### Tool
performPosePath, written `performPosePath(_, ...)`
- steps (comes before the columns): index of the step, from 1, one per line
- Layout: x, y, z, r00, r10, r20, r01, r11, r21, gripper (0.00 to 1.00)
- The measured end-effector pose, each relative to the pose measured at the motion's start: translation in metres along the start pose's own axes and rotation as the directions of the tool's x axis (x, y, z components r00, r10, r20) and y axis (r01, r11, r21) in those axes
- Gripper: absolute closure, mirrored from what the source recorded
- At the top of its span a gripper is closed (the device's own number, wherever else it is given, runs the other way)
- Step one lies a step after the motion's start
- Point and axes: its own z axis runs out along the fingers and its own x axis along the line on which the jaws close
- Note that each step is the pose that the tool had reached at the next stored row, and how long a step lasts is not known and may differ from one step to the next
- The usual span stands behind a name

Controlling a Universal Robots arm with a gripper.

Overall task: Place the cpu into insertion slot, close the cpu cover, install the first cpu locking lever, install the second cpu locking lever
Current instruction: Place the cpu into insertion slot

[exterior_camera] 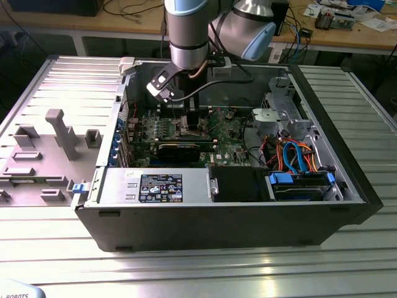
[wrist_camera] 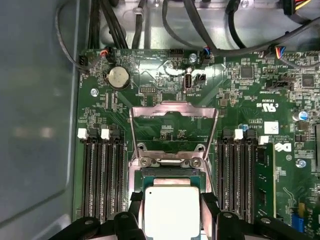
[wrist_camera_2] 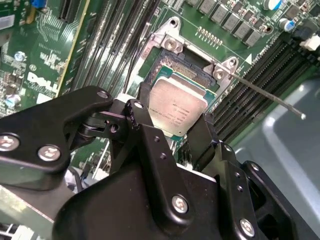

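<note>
My gripper (exterior_camera: 190, 119) reaches down into the open computer case (exterior_camera: 347, 186) over the green motherboard. In both wrist views its two black fingers (wrist_camera_2: 142, 112) press on opposite edges of the cpu (wrist_camera_2: 177, 110) (wrist_camera: 171, 210), a silver-grey square chip. The gripper (wrist_camera_2: 174, 121) (wrist_camera: 171, 206) is shut on it. The cpu sits directly over the insertion slot (wrist_camera_2: 186, 69) (wrist_camera: 170, 176); whether it rests in it I cannot tell. The cpu cover (wrist_camera: 172, 105) stands swung open beyond the slot. A thin metal locking lever (wrist_camera_2: 270, 96) sticks out freely from the slot's corner.
Long black memory slots (wrist_camera: 102, 175) (wrist_camera: 235, 170) flank the slot on both sides. A coin battery (wrist_camera: 118, 77) and black cables (wrist_camera: 200, 30) lie beyond the cover. The power supply (exterior_camera: 155, 186) and drive bay with blue and orange cables (exterior_camera: 298, 158) fill the case's near side.
</note>
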Motion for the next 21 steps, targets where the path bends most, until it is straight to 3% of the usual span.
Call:
performPosePath(8,-0.0001,-0.0016,0.0116,0.9999,0.015,0.0014,-0.015,0.9999,0.001,0.46)
performPosePath(17,-0.0001,-0.0021,0.0179,0.9997,0.023,0.0036,-0.023,0.9997,0.0011,0.46)
performPosePath(21,0.0002,-0.0021,0.0187,0.9997,0.023,0.0085,-0.023,0.9997,0.0011,0.46)
